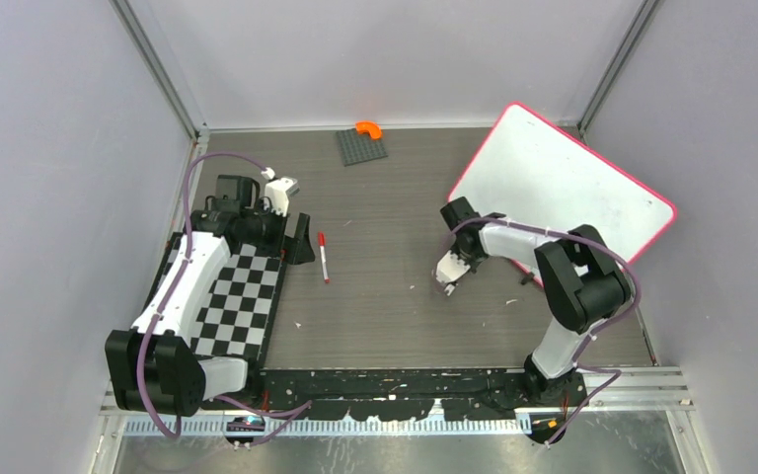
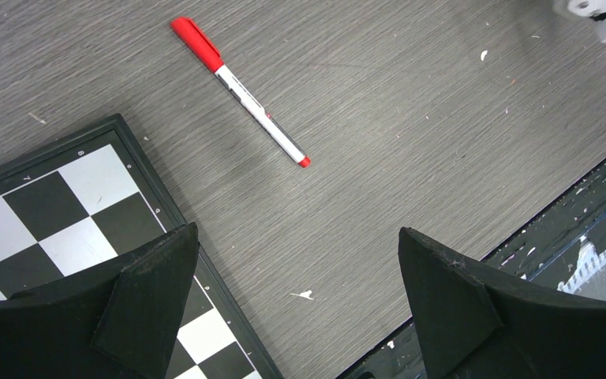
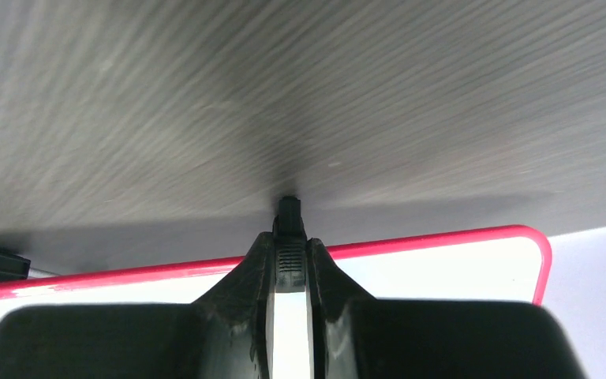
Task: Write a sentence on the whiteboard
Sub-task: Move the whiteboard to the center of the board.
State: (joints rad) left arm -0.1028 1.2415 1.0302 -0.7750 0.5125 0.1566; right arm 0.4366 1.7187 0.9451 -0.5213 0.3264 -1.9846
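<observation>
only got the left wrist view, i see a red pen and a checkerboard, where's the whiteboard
Observer: The whiteboard sits at the far right of the table, beside the right arm.
Operator: anything written on it
Observer: No writing shows in the top view; its face looks blank.
Operator: what's the right claw doing
Observer: The right claw is shut, just off the board's near-left edge. It seems to hold something small and black.

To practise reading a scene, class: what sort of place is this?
Probably a lab robot test cell: a left arm and right arm bolted at the edge of the table, plain walls on metal framing, and props like a whiteboard and checkerboard mat.
</observation>
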